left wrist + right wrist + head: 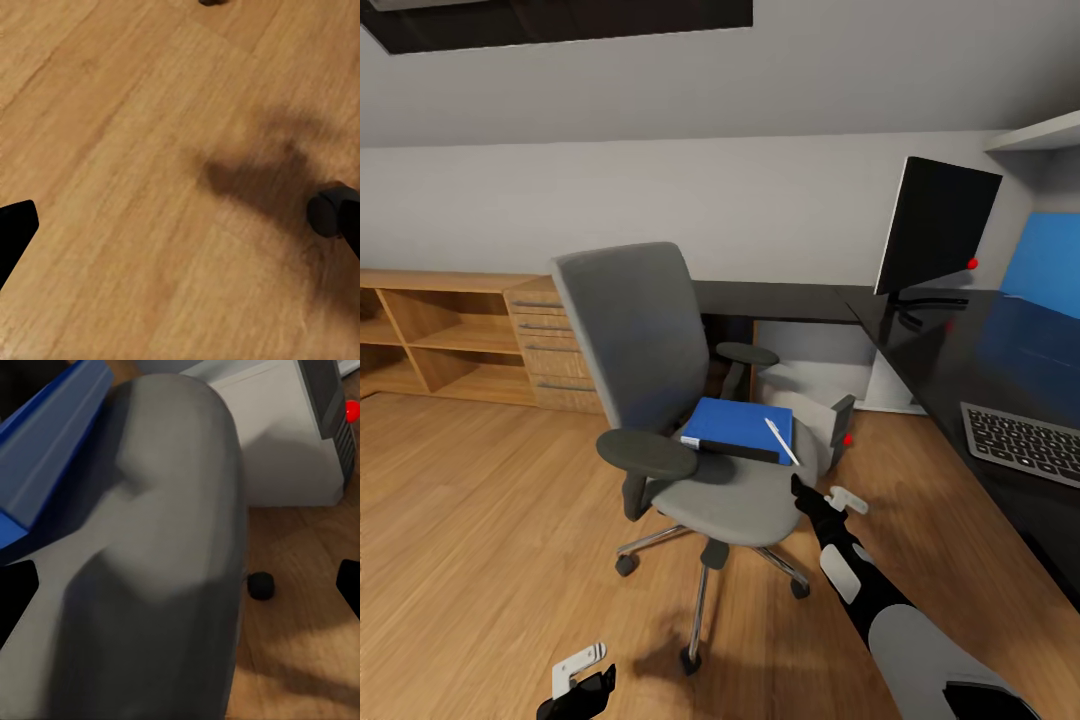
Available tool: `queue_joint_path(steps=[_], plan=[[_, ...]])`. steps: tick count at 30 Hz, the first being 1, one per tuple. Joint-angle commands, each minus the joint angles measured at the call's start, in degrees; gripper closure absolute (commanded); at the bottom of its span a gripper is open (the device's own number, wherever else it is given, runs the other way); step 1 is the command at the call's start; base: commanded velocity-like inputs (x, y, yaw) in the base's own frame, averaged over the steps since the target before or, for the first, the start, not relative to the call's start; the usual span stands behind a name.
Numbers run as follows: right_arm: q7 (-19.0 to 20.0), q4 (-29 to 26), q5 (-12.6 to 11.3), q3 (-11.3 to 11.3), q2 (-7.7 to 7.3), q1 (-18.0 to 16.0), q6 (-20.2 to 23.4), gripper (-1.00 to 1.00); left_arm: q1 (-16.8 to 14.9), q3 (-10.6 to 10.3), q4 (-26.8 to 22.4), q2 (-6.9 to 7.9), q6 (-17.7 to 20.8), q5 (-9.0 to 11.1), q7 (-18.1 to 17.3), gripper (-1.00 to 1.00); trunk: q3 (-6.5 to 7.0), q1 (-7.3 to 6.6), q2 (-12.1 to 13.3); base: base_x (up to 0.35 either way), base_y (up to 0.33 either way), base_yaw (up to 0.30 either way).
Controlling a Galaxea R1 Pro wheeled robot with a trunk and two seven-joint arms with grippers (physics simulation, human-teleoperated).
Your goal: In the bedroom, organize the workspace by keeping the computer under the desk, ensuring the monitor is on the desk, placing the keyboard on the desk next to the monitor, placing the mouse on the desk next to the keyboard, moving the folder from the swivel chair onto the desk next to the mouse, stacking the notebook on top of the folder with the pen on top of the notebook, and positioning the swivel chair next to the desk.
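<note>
- The grey fabric swivel chair with black armrests and chrome star base (690, 400) stands on the light wood floor (480, 520), well apart from the long black table (1000, 350), which lies at about 3 o'clock from it.
- On the seat lies the flat bright blue rectangular folder (738, 425), and the short thin white pen (781, 441) rests across its 3 o'clock edge; no notebook can be made out.
- The right end effector (830, 498) hovers just beside the seat's front corner, at 5 o'clock from the folder. In the right wrist view its dark fingertips (16, 600) stand spread at the picture's edges, holding nothing, with the seat edge and blue folder (52, 450) ahead.
- The left end effector (582, 680) hangs low over the floor, fingers apart and empty, near a chair caster (330, 210).
- On the table sit the wide black flat monitor (938, 228) and, at 5 o'clock from it, the slim dark keyboard (1022, 440).
- The step in hand is probably picking up the folder. It would go best if the right end effector comes in level with the seat and takes the near edge squarely, keeping the folder flat so the loose pen does not roll off.
</note>
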Motion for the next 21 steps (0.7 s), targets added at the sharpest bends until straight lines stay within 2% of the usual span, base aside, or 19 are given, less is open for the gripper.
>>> queue_joint_path(steps=[1,21], plan=[[0.6,0.2,-0.7,-0.1,0.1,0.0,-0.1,-1.0,0.0,-0.5,0.0,0.04,-0.3,0.4,0.4,-1.0,-0.06,-0.01,0.0,0.0,0.0,0.06],[0.6,0.2,-0.7,-0.2,0.27,0.0,-0.2,-1.0,0.0,-0.4,0.0,0.05,-0.3,0.4,0.4,-1.0,-0.15,-0.01,0.0,0.0,0.0,0.086]])
